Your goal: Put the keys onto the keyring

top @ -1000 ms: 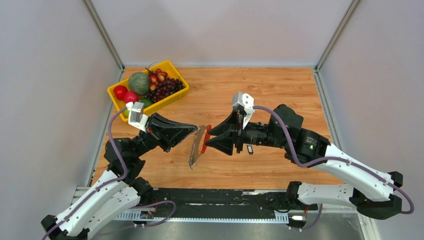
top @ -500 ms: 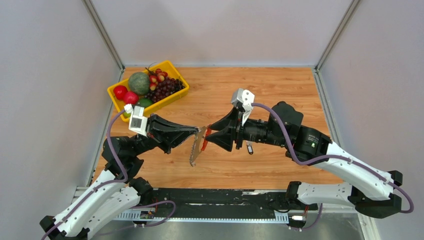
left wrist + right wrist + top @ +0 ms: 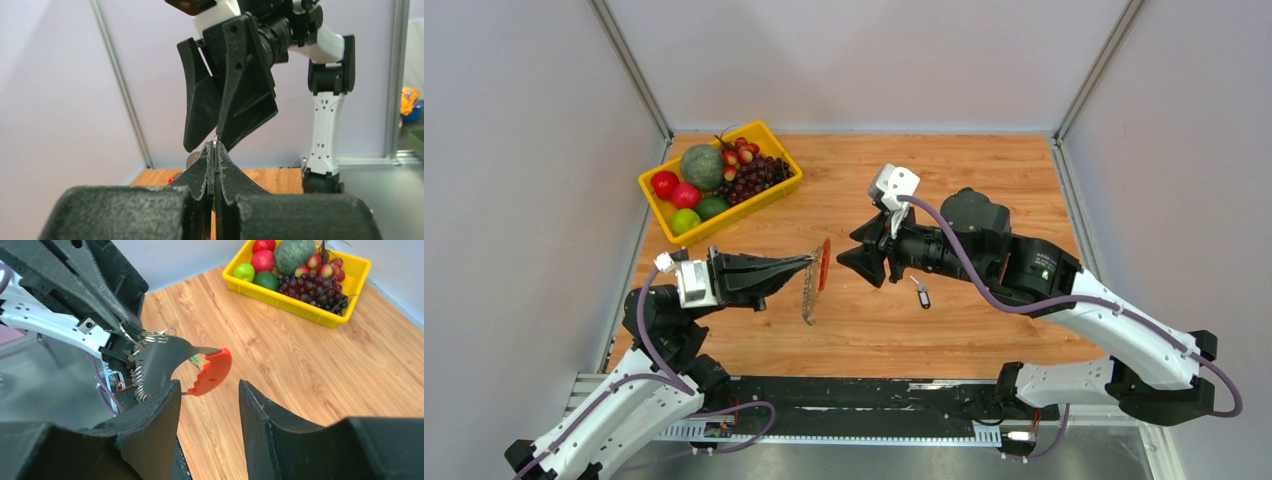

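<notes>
1. The left gripper (image 3: 810, 261) is reaching in from the left above the table (image 3: 984, 190), its fingers pressed tightly together on the keyring (image 3: 812, 285).
2. The keyring is hanging from those fingertips. Its grey serrated piece (image 3: 808, 298) is drooping downward, and the red tag (image 3: 824, 262) is sticking up on the side facing the right arm.
3. In the right wrist view, the wire rings (image 3: 156, 336) are sitting right at the left gripper's tips, with the grey piece fanning out below them. A small green bit (image 3: 195, 359) is peeking out between the grey piece and the red tag.
4. In the left wrist view, the closed fingers (image 3: 205, 165) are showing only a sliver of metal at their tips. They are probably gripping the ring wire, though the exact spot is too small to make out.
5. The right gripper (image 3: 849, 255) is standing with its jaws about half open, facing the keyring from the right, near it but not touching. In its own camera, the red tag is showing in the gap between its two fingers (image 3: 150, 430).
6. The key (image 3: 921, 293) is lying flat on the table beneath the right arm's wrist. It is well apart from the keyring and is not in either gripper.
7. A yellow tray (image 3: 754, 204) holding fruit (image 3: 704, 165) is sitting at the far left corner of the table.
</notes>
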`<state>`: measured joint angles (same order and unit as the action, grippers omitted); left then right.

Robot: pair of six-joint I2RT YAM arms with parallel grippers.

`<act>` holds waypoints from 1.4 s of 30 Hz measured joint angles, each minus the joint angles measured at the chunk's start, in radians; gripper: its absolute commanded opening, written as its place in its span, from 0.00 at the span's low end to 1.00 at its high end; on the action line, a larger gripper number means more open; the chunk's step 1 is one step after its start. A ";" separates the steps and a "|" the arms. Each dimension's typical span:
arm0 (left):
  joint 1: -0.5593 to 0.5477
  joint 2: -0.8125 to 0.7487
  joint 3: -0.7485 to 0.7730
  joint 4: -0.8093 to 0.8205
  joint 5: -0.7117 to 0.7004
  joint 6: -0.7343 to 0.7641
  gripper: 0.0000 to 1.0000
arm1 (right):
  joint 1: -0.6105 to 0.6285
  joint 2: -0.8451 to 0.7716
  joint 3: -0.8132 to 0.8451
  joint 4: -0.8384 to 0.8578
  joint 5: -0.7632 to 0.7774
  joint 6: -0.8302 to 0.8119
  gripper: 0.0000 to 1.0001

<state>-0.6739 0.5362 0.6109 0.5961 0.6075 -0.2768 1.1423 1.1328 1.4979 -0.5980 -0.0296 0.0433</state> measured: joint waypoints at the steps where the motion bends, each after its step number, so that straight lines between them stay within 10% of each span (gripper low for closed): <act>1: 0.000 -0.011 -0.018 0.013 0.006 0.027 0.00 | 0.000 0.011 0.018 -0.021 0.009 -0.006 0.50; 11: 0.000 -0.108 -0.062 0.023 0.117 0.255 0.00 | 0.000 0.106 0.194 -0.176 0.002 -0.106 0.55; 25: 0.000 -0.093 0.078 -0.422 0.146 0.546 0.00 | 0.000 0.114 0.170 -0.243 -0.159 -0.185 0.55; 42: 0.000 -0.086 -0.019 -0.177 0.125 0.346 0.00 | 0.144 0.021 -0.029 -0.032 -0.211 -0.301 0.45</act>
<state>-0.6739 0.4500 0.5919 0.4194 0.7322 0.0692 1.2861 1.1538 1.4693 -0.6300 -0.2405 -0.2577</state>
